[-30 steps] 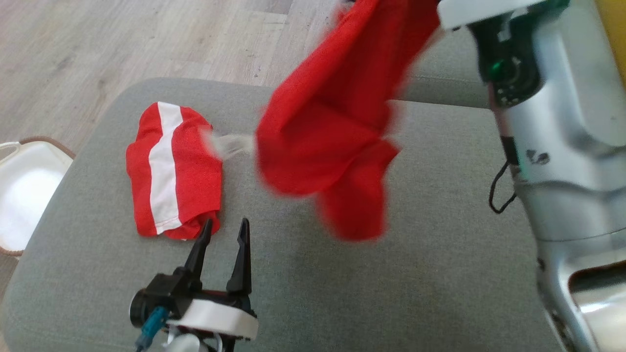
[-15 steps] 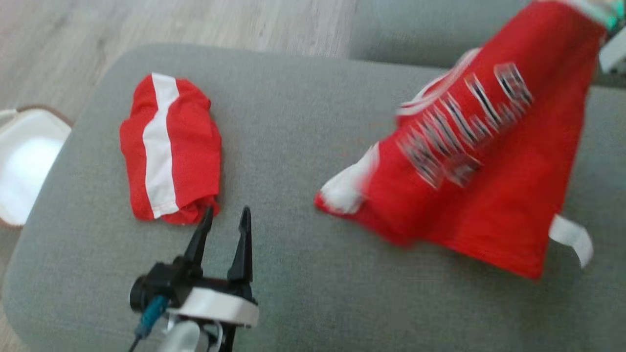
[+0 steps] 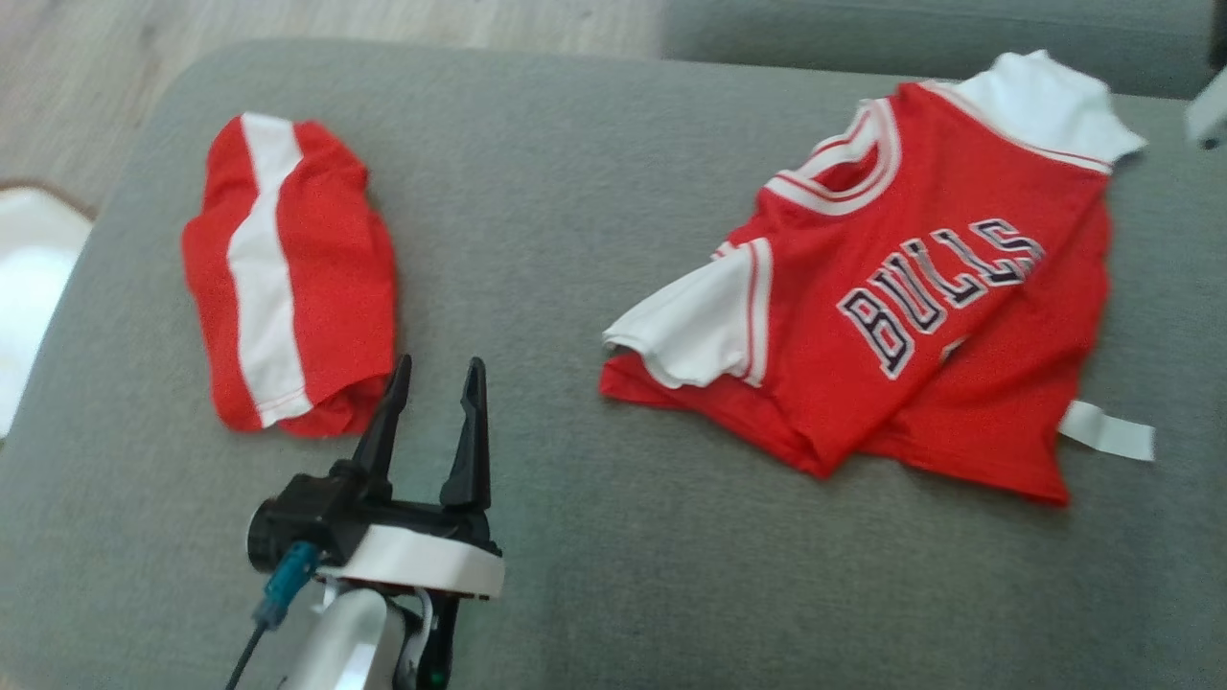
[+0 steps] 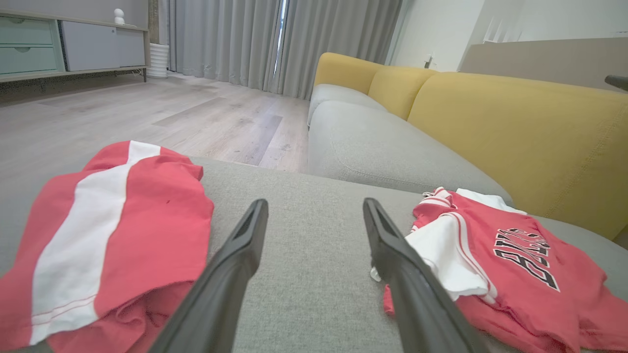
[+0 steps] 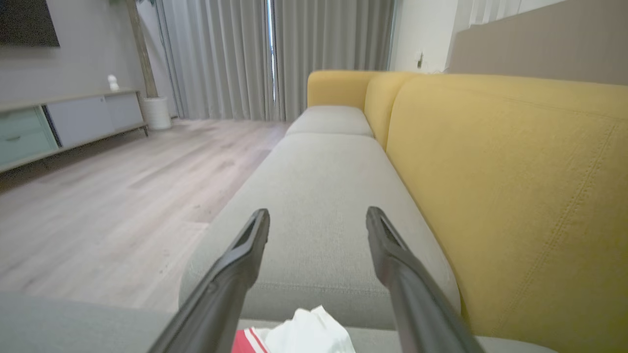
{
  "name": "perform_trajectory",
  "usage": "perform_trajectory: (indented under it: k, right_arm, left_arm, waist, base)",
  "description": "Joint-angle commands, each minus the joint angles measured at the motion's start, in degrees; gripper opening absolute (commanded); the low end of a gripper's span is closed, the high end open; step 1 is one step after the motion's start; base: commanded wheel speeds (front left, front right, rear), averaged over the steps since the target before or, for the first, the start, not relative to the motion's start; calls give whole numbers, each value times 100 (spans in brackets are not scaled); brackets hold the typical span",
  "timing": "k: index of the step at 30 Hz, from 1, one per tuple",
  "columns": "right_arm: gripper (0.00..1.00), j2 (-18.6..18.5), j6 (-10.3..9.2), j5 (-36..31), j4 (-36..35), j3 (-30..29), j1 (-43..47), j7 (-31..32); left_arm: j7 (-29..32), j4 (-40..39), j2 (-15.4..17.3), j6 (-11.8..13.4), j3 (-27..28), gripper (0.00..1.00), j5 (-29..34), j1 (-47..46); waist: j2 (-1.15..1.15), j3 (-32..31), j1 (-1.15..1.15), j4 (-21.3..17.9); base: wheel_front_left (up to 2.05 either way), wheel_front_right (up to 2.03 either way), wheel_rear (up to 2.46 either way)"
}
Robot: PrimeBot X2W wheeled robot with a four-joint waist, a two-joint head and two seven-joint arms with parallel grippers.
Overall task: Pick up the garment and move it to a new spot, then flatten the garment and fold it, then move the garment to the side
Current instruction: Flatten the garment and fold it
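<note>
Folded red-and-white garment [image 3: 288,278] lies left. Left gripper [image 3: 438,364] hovers beside it, fingers apart. Jersey [image 3: 911,316] lies rumpled on the cushion [image 3: 594,172] at right. Right gripper [image 5: 318,213] is over the jersey's white edge, fingers apart. Risk: flattening may trap the doubled-under hem.

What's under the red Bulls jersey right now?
The red, white-sleeved jersey lies on the grey fabric cushion; a white strip pokes out at its edge. Anything beneath its folds is covered.
</note>
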Motion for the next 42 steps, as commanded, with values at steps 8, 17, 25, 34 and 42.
perform_trajectory:
  k: [8,17,25,34,42]
  right_arm:
    - [100,918,39,88,-980,-246,900,-735]
    - [100,1870,39,-666,-3344,-935,3514,-765]
    - [100,2016,39,-301,-3988,-854,5266,-766]
    - [100,2018,39,-398,-3793,-980,5316,-766]
    - [100,2018,39,-333,-2744,-962,4823,-437]
  left_arm:
    - [-55,-289,9,7,475,100,57,-11]
    - [-55,-380,9,-5,593,100,110,227]
    - [-55,-383,9,-29,575,100,132,350]
    - [-55,-363,9,-85,537,100,182,265]
    - [-55,-314,9,-99,444,100,190,157]
  waist:
    - [0,-475,-1,-703]
    - [0,-828,-1,-1089]
    - [0,-852,-1,-1190]
    - [0,-646,-1,-1104]
    - [0,-403,-1,-847]
  base:
    - [0,0,0]
    - [0,0,0]
    - [0,0,0]
    - [0,0,0]
    - [0,0,0]
